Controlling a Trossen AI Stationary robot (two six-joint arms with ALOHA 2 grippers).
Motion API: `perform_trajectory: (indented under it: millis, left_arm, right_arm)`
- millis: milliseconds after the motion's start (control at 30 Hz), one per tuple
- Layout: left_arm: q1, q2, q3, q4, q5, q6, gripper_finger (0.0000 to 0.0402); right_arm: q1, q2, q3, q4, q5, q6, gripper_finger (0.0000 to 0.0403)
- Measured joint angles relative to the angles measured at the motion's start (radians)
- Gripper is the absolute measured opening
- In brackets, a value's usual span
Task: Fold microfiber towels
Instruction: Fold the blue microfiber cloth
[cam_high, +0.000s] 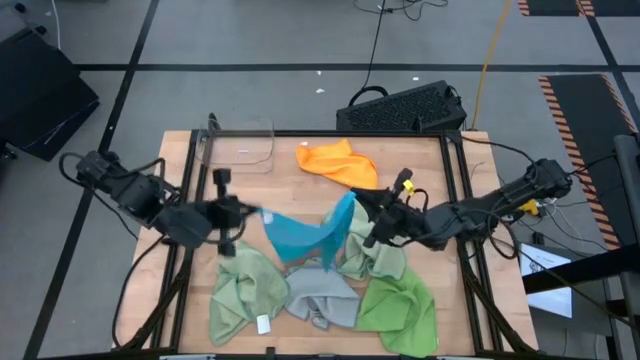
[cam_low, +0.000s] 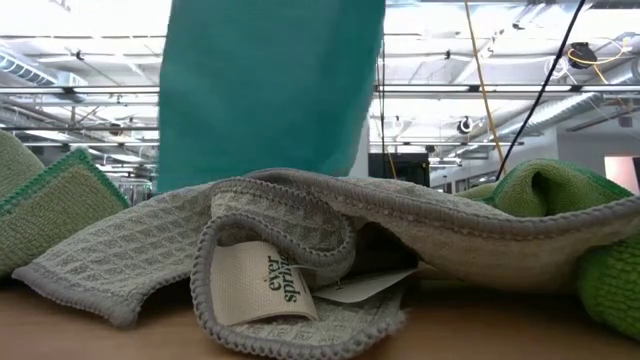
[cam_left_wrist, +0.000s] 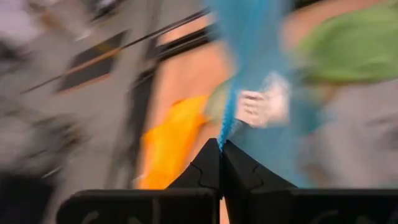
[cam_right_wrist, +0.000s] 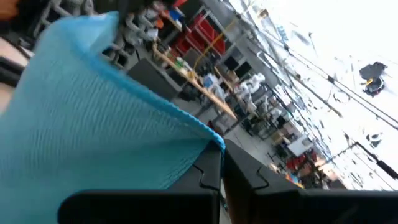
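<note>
The bright blue microfiber towel (cam_high: 305, 235) hangs spread between my two grippers above the middle of the table, and shows as a teal sheet (cam_low: 270, 90) in the low view. My left gripper (cam_high: 258, 214) is shut on its left end, my right gripper (cam_high: 358, 205) on its right end. Below it lie a pale sage green towel (cam_high: 245, 290), a light grey towel (cam_high: 320, 300) with a label (cam_low: 258, 285), a bright green towel (cam_high: 400, 305) and a second sage towel (cam_high: 372, 255). The orange towel (cam_high: 335, 162) lies flat farther back. My left gripper (cam_left_wrist: 221, 144) pinches the blue towel's edge (cam_left_wrist: 227, 121) between its two fingertips, slanting down from the table's left. The towel hangs from the hold. My right gripper (cam_right_wrist: 222, 149) pinches a top corner (cam_right_wrist: 214, 140) of the same towel between its fingertips, coming level from the table's right. The cloth falls away below the corner in a smooth sheet.
A clear plastic container (cam_high: 240, 145) stands at the table's far left corner. A black box-like case lies just beyond the far edge. Bare wood (cam_high: 290, 180) shows between the container, the orange towel and the pile.
</note>
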Motion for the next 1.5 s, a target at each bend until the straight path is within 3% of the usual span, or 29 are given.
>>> perform_trajectory:
  millis: [67,167,367,600,800,1000,1267,1500]
  left_arm:
    - [0.064,-0.006,0.0,-0.069,-0.082,-0.042,0.0003]
    - [0.196,-0.01,-0.022,-0.114,-0.093,-0.076,0.0003]
    - [0.443,-0.007,-0.169,-0.056,0.097,-0.021,0.0003]
    - [0.56,-0.006,-0.324,0.077,0.233,0.067,0.0003]
    - [0.558,-0.006,-0.384,0.099,0.349,0.052,0.0003]
    - [0.53,-0.006,-0.477,0.104,0.388,0.006,0.0003]
    - [0.456,-0.006,-0.565,0.169,0.497,-0.068,0.0005]
    - [0.383,-0.006,-0.641,0.267,0.538,-0.092,0.0003]
  right_arm:
    - [-0.054,-0.001,-0.033,-0.013,-0.001,0.029,0.0]
    - [-0.158,0.001,-0.1,-0.019,-0.004,0.055,0.0]
    - [-0.372,-0.014,-0.229,-0.017,-0.206,0.201,0.0]
    - [-0.526,-0.013,-0.323,0.036,-0.441,0.291,0.0]
    - [-0.532,-0.013,-0.335,0.004,-0.662,0.503,0.0]
    - [-0.468,-0.009,-0.335,-0.017,-0.84,0.737,0.0]
    - [-0.355,-0.007,-0.338,-0.105,-0.84,0.86,0.0]
    - [-0.285,-0.007,-0.433,-0.024,-0.84,0.976,0.0]
